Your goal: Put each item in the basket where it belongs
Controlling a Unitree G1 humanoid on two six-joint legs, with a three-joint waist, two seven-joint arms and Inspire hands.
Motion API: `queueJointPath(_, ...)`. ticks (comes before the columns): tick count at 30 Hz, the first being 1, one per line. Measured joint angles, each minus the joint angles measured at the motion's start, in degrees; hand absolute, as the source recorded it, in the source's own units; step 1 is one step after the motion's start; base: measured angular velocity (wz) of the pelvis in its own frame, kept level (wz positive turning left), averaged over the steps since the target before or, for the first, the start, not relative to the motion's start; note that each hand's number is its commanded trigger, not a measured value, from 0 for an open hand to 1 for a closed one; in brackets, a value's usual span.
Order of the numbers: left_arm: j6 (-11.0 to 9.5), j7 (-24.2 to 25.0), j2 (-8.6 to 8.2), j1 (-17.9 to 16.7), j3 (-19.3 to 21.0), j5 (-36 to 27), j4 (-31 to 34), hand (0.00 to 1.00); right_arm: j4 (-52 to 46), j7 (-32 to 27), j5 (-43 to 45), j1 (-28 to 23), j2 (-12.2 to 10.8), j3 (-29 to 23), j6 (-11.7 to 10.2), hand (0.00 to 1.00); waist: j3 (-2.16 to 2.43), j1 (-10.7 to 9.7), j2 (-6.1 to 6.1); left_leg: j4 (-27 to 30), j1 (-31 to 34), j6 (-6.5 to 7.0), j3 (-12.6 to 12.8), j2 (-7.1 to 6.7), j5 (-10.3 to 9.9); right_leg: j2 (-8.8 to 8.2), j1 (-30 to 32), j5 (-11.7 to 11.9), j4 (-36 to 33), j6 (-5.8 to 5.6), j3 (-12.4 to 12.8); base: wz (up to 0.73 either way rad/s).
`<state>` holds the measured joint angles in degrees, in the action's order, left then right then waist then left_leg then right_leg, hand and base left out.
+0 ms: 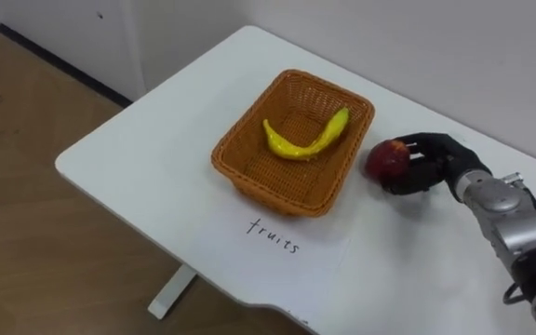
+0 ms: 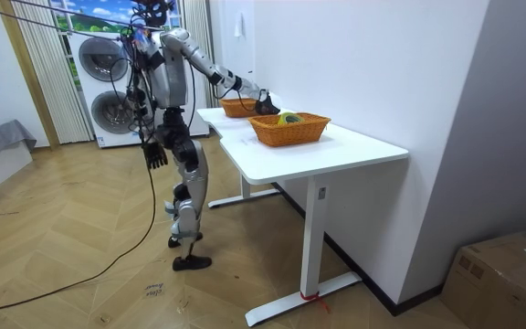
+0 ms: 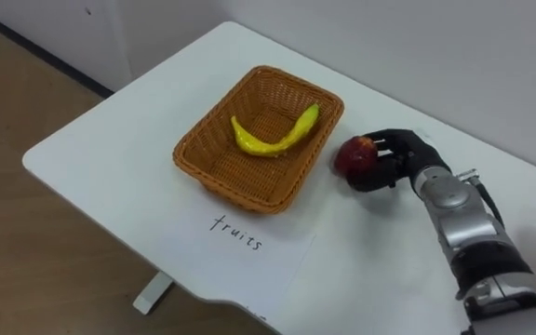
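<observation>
Reaching out over the white table (image 1: 138,158), the right robot hand (image 1: 433,164) is seen closed on a red apple (image 1: 386,160), with fingers and thumb curled round it. Just left of that robot hand a wicker basket (image 1: 270,191) is set, with a yellow banana (image 1: 305,138) laid inside and a handwritten paper sheet (image 1: 282,244) spread at its near side. The left robot hand (image 2: 156,153) is hung by the robot's hip, well apart from the table; it is open.
</observation>
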<state>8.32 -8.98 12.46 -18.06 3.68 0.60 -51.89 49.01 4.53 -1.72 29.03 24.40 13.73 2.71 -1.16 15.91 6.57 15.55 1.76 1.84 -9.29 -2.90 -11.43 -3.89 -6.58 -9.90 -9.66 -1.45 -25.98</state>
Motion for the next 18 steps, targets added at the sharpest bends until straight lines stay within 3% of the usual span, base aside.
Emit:
queueJointPath(4,0.0,-0.82,0.02,-0.09,1.03,-0.03,0.23,0.0,-5.37,-1.46,2.13,-3.97,0.01,-1.96,0.68,1.0,0.52,-0.51,-0.56,-0.19,-0.34,0.03,0.78,0.15,0.0,-0.04,0.13,0.0,-0.03,0.01,0.68,-0.08)
queueJointPath(6,0.01,-1.44,-0.12,-0.57,2.08,-0.18,0.06,0.0,-9.09,-1.91,2.32,-5.43,0.05,-2.48,1.99,1.0,1.19,-2.32,-1.38,-0.24,-0.85,0.17,1.12,0.18,0.1,-0.16,-0.14,0.0,-0.01,0.0,0.92,-0.04)
queueJointPath(9,0.01,-2.1,-0.53,-0.94,3.99,-0.48,-0.02,0.0,-14.45,-2.81,4.49,-7.86,0.07,-5.25,2.34,1.0,1.62,-4.14,-2.28,-1.93,-2.62,0.3,1.79,0.18,0.23,-0.22,-1.4,-0.02,0.02,-0.02,1.9,-0.1)
queueJointPath(14,0.02,-2.11,-1.34,-0.94,5.69,-1.12,-0.01,0.0,-21.7,-4.74,5.81,-9.03,0.13,-8.41,2.89,1.0,1.71,-6.3,-2.29,-2.79,-4.47,0.31,2.75,0.29,0.24,-0.18,-2.46,-0.08,-0.06,-0.11,2.51,-0.13)
queueJointPath(18,-0.01,-2.09,-2.01,-0.15,5.69,-1.18,0.75,0.0,-25.32,-5.74,6.95,-9.05,0.29,-9.06,3.25,1.0,1.71,-6.92,-1.93,-2.81,-5.03,0.34,3.17,0.26,0.23,-0.16,-2.57,-0.08,-0.15,-0.1,3.93,-0.11)
